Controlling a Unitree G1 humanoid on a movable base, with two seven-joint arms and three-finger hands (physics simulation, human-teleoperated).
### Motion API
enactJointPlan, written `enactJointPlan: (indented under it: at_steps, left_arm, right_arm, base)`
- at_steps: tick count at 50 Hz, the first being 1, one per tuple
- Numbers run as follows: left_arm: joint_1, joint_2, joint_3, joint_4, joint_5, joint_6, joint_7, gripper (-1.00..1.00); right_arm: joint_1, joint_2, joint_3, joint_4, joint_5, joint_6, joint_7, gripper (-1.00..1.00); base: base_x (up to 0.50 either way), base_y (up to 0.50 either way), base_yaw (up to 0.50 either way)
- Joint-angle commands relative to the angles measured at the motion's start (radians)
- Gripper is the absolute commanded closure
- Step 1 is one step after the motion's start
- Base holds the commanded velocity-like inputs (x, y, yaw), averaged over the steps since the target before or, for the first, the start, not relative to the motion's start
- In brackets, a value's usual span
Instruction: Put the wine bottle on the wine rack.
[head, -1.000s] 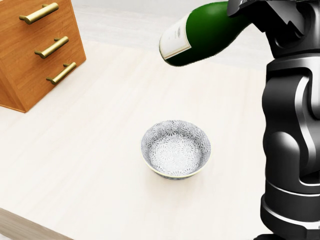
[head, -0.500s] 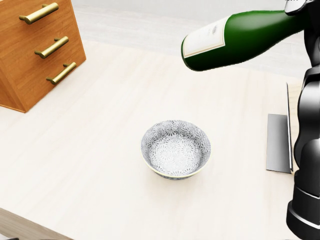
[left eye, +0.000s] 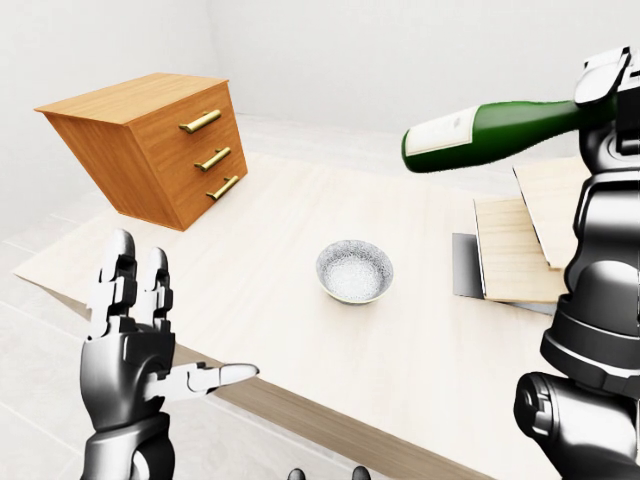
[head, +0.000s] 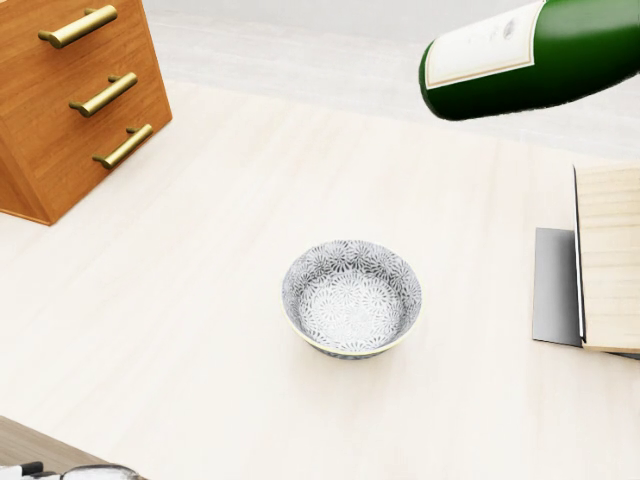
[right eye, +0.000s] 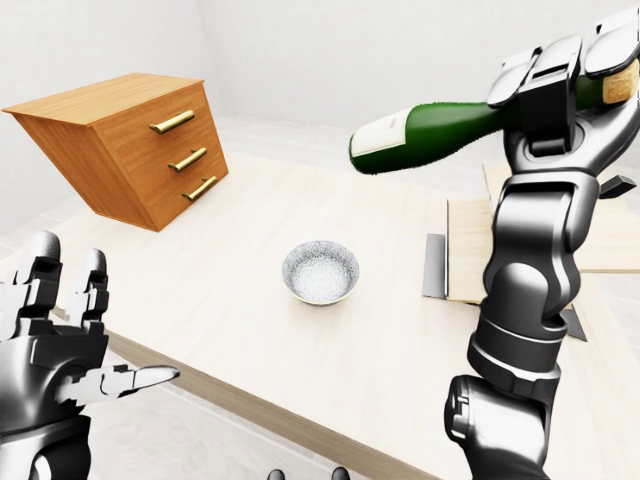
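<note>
A green wine bottle (right eye: 440, 132) with a white label lies nearly level in the air, its base pointing left, high over the pale table (left eye: 280, 290). My right hand (right eye: 560, 85) is shut round its neck at the right of the right-eye view. The wine rack (left eye: 515, 245), a set of light wooden slats on a dark metal base, stands on the table at the right, below the bottle. In the head view only the bottle's base (head: 520, 60) shows, top right. My left hand (left eye: 140, 330) hangs open, fingers spread, at the lower left off the table's near edge.
A patterned grey bowl (head: 351, 297) sits mid-table. A wooden chest of drawers (left eye: 160, 150) with brass handles stands tilted at the upper left. The table's near edge (left eye: 300, 415) runs diagonally across the bottom of the eye views.
The bottle has moved to the right and upward in the head view. My right arm has left that view, uncovering the wine rack's edge at the right.
</note>
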Motion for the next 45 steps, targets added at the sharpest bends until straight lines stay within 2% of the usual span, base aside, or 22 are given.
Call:
enactJointPlan:
  at_steps: [1, 8, 18, 24, 34, 40, 45]
  left_arm:
    - [-0.03, 0.018, -0.032, -0.024, 0.015, 0.0, 0.033, -1.0]
    - [-0.052, 0.036, -0.038, -0.01, 0.013, 0.0, 0.046, -1.0]
    - [-0.043, 0.039, -0.039, 0.014, 0.013, 0.0, 0.05, -1.0]
    - [-0.039, 0.038, -0.035, 0.028, 0.009, 0.0, 0.048, -1.0]
    - [0.013, 0.026, -0.037, 0.008, -0.003, 0.0, 0.031, -1.0]
    - [-0.003, 0.027, -0.035, 0.023, -0.004, 0.0, 0.031, -1.0]
    - [-0.006, 0.027, -0.033, 0.037, -0.004, 0.0, 0.031, -1.0]
  right_arm:
    - [0.008, -0.135, -0.094, 0.013, 0.192, 0.0, -0.01, 1.0]
    - [0.032, -0.242, -0.125, 0.03, 0.318, 0.0, 0.021, 1.0]
    - [0.019, -0.407, -0.165, 0.198, 0.472, 0.0, 0.077, 1.0]
    - [0.033, -0.483, -0.18, 0.253, 0.48, 0.0, 0.105, 1.0]
    - [0.111, -0.607, -0.246, 0.305, 0.537, 0.0, 0.17, 1.0]
    - [0.16, -0.69, -0.295, 0.36, 0.568, 0.0, 0.218, 1.0]
    - [0.178, -0.746, -0.292, 0.441, 0.568, 0.0, 0.256, 1.0]
  base:
    - [0.0, 0.0, 0.0]
    - [0.0, 0.0, 0.0]
    - [0.0, 0.0, 0.0]
    - [0.0, 0.0, 0.0]
    - [0.0, 0.0, 0.0]
    - [0.0, 0.0, 0.0]
    - [0.0, 0.0, 0.0]
